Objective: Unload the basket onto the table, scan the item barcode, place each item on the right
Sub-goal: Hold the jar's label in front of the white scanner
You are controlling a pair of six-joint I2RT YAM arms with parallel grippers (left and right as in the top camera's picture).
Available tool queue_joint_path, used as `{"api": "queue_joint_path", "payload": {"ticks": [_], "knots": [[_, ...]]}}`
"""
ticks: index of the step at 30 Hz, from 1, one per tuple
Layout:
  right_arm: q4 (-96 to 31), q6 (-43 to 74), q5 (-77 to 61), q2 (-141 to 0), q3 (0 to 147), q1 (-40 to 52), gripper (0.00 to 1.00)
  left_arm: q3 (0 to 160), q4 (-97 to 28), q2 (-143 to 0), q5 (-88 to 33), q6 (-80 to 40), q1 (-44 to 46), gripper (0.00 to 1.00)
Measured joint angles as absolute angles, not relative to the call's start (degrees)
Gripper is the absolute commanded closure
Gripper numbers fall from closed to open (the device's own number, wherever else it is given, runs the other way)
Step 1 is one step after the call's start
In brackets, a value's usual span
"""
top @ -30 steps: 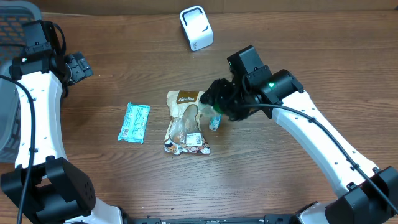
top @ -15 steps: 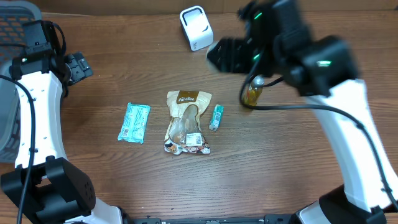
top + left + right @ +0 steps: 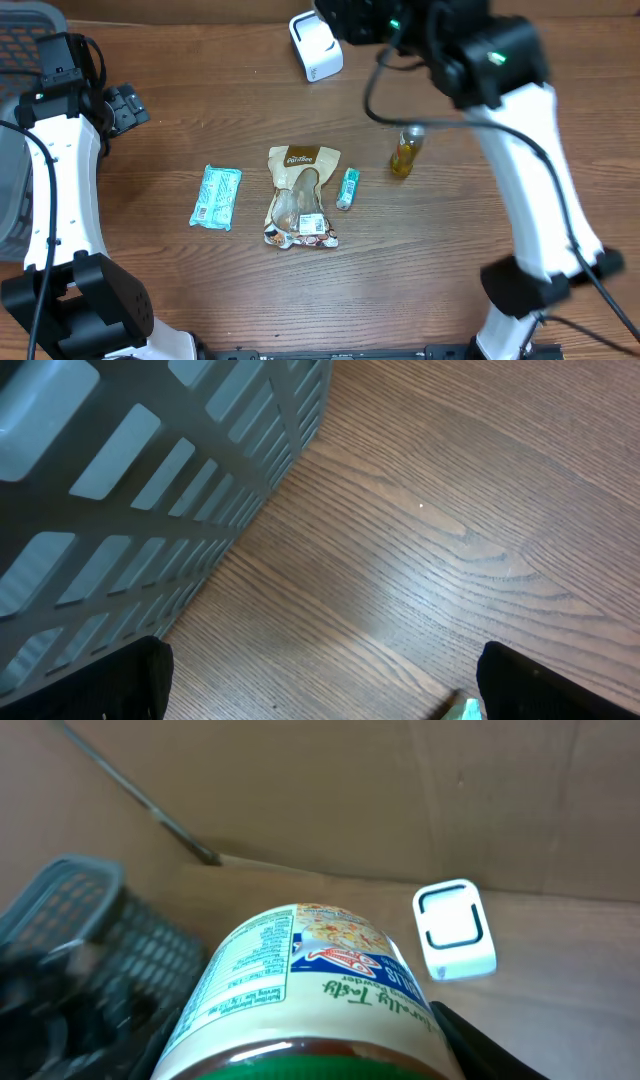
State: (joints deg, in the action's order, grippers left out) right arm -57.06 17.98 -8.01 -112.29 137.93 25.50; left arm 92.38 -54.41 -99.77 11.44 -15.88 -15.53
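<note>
Right gripper [image 3: 295, 1045] is pinching the jar [image 3: 300, 970] and, having swung up from beside the pouch [image 3: 300, 195], is now carrying it toward the white scanner [image 3: 315, 45], so presenting the barcode is likely starting, while left gripper [image 3: 325, 690] is idling spread wide beside the basket [image 3: 150, 480].

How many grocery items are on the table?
4: teal packet at left, brown snack bag in the middle, small teal tube beside it, yellow bottle farther right. The right gripper holds a jar aloft; its arm may hide more.
</note>
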Motion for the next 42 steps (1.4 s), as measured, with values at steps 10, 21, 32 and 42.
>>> {"api": "queue_joint_path", "payload": {"ticks": [10, 21, 32, 42], "knots": [[-36.7, 18.0, 1.1, -130.8, 137.5, 25.5, 0.96, 92.4, -54.4, -99.8, 11.4, -15.9, -15.5, 0.0], [-18.9, 17.9, 3.1, -143.9, 137.2, 25.5, 0.96, 92.4, -54.4, -99.8, 11.4, -15.9, -15.5, 0.01], [-10.7, 17.9, 3.2, -148.7, 137.2, 25.4, 0.96, 92.4, -54.4, -99.8, 11.4, -15.9, -15.5, 0.0], [-8.9, 17.9, 3.2, -151.4, 137.2, 24.1, 0.96, 92.4, -54.4, -99.8, 11.4, -15.9, -15.5, 0.0]]}}
